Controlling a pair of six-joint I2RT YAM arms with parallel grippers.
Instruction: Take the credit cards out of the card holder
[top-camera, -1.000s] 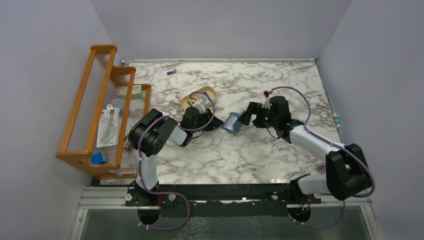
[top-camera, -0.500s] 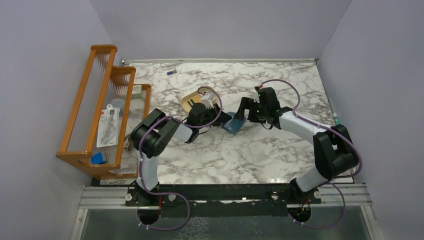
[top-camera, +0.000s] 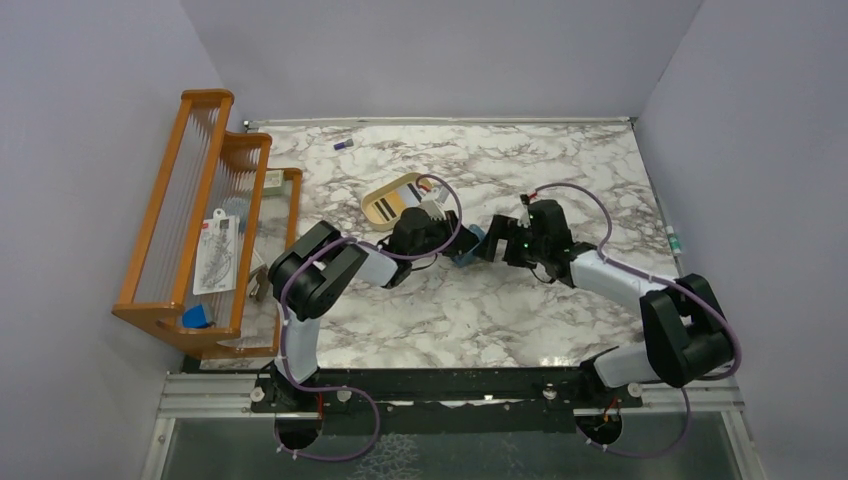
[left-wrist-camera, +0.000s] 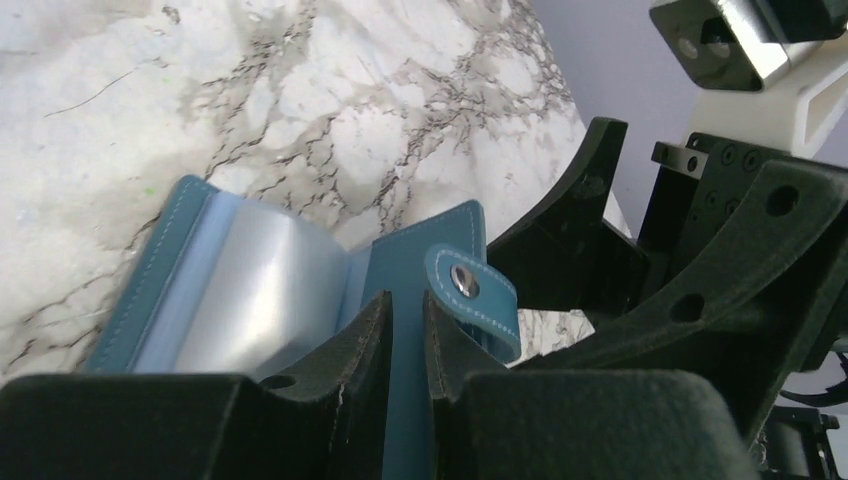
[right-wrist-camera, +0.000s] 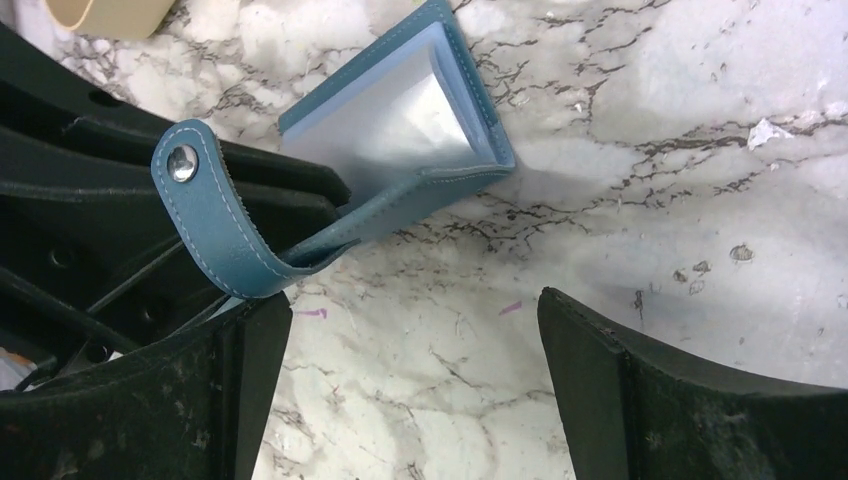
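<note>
My left gripper (left-wrist-camera: 400, 325) pinches one flap of the small teal-blue stitched bifold card holder (right-wrist-camera: 400, 120) mid-way across the white marbled table (top-camera: 520, 310), right gripper (right-wrist-camera: 410, 320) spread wide alongside; I judge it light, floppy, slick-pocketed: hold flaps near the fold.

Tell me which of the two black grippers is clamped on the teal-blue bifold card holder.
The left gripper: it pinches the card holder by the flap beside its snap tab, while the right gripper stands wide open, gripping nothing.
</note>
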